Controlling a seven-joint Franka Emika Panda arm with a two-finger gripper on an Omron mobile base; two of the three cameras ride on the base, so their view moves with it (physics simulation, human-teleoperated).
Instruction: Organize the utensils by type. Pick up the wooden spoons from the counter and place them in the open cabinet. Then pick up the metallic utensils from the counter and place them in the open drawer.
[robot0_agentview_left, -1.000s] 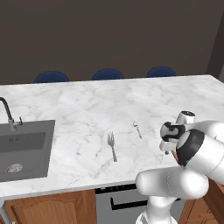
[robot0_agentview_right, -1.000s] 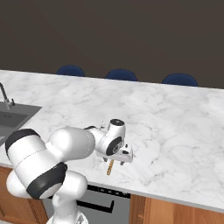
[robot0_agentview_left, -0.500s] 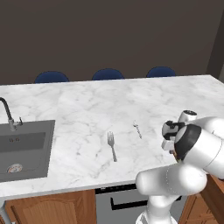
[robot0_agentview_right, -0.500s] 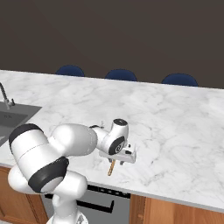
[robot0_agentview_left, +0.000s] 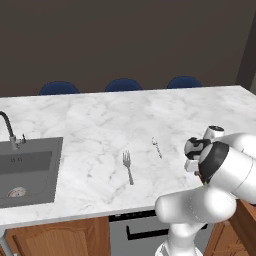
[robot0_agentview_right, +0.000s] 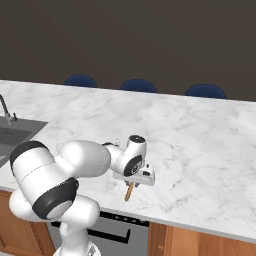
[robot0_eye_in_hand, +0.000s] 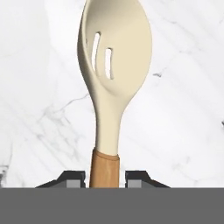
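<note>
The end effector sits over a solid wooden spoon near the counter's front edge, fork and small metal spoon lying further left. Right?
Not quite: the wooden spoon is slotted, with two slits in its bowl, as the hand view shows. The end effector does straddle its handle near the counter edge, the fork and small metal spoon to the left.

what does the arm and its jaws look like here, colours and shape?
Glossy white arm of bulbous rounded links, with dark grey bands at the joints. A white wrist with a round dark cap carries a flat white gripper. The fingertips are small, dark grey and blocky.
</note>
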